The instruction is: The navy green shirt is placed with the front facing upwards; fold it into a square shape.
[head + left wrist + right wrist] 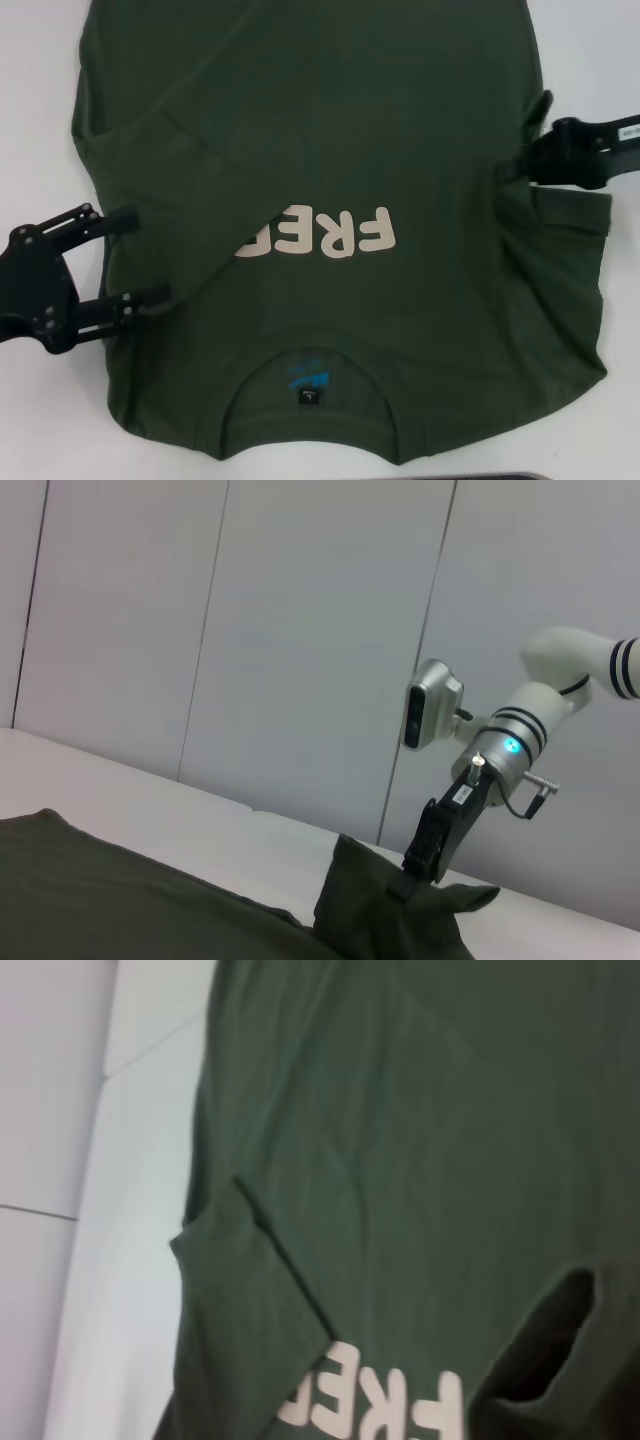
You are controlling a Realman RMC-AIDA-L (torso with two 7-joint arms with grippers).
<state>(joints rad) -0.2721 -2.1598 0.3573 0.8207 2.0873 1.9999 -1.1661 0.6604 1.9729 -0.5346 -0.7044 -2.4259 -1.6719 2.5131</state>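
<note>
Left hand (135,255) at the shirt's left edge, over the white worktop (40,120), fingers spread wide with nothing between them, tips touching or above the cloth edge — cannot tell which.

Spread flat across the middle of the worktop, collar nearest the robot: the navy green shirt (400,130), front up. Left sleeve already folded in over the chest, covering the end of the cream lettering (345,232). Neck label (310,397) showing inside the collar.

Right hand (512,168) at the shirt's right edge, closed on a pinch of cloth near the right sleeve, that fabric bunched and raised off the worktop in the left wrist view.

Likely handling: light, soft, limp cotton, no stiffness to hold a shape; prone to drag, wrinkle and sag when lifted at one point. Not fragile, not slippery against the worktop. Best taken at seams or hems — sleeve edge, shoulder, bottom hem — pinching through the full layer, carried low and laid down flat.
</note>
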